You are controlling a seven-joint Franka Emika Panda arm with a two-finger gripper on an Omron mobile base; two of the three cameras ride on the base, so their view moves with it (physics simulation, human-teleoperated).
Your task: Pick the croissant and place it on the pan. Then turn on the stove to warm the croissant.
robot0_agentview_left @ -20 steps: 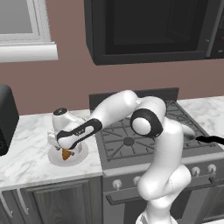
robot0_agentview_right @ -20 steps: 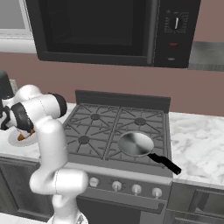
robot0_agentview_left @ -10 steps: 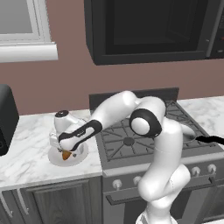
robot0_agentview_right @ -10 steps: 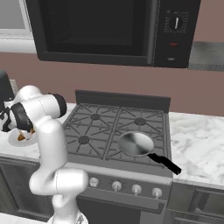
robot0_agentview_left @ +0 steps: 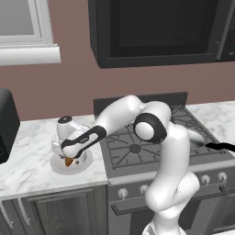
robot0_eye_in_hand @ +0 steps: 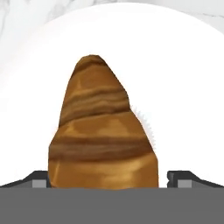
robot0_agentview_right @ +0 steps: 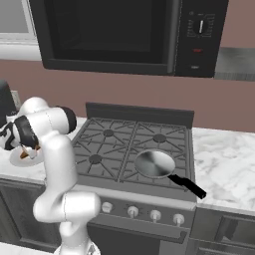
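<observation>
We see the microwave (robot0_agentview_right: 129,35) hanging over the stove (robot0_agentview_right: 132,149), which sits between two stretches of marble counter (robot0_agentview_left: 27,151). The stove's black grates and row of silver knobs (robot0_agentview_right: 142,213) show in the right base view.

Our arm (robot0_agentview_left: 151,137) rises in front of the range and reaches across to the counter on its left side, hand pointing down at the white plate (robot0_agentview_left: 58,166).

The pan (robot0_agentview_right: 154,164) sits on the front right burner, handle (robot0_agentview_right: 189,187) sticking out toward the front right over the stove edge. Pan holds nothing, well apart from the plate.

Our gripper (robot0_agentview_left: 69,158) is down at the plate. In the left base view the croissant (robot0_agentview_left: 69,161) pokes out just below the hand as a small orange-brown tip over the plate. In the hand view the croissant (robot0_eye_in_hand: 101,135) stands between the two dark fingertips (robot0_eye_in_hand: 180,177), one tip on each side, plate white behind it.

The left tip looks to be against the pastry; a small gap shows beside the right tip. We can't tell if the fingers are actually clamped on it, or whether the croissant is touching the plate or lifted just off it.

A dark appliance (robot0_agentview_left: 7,124) sits at the far left of the counter.
</observation>
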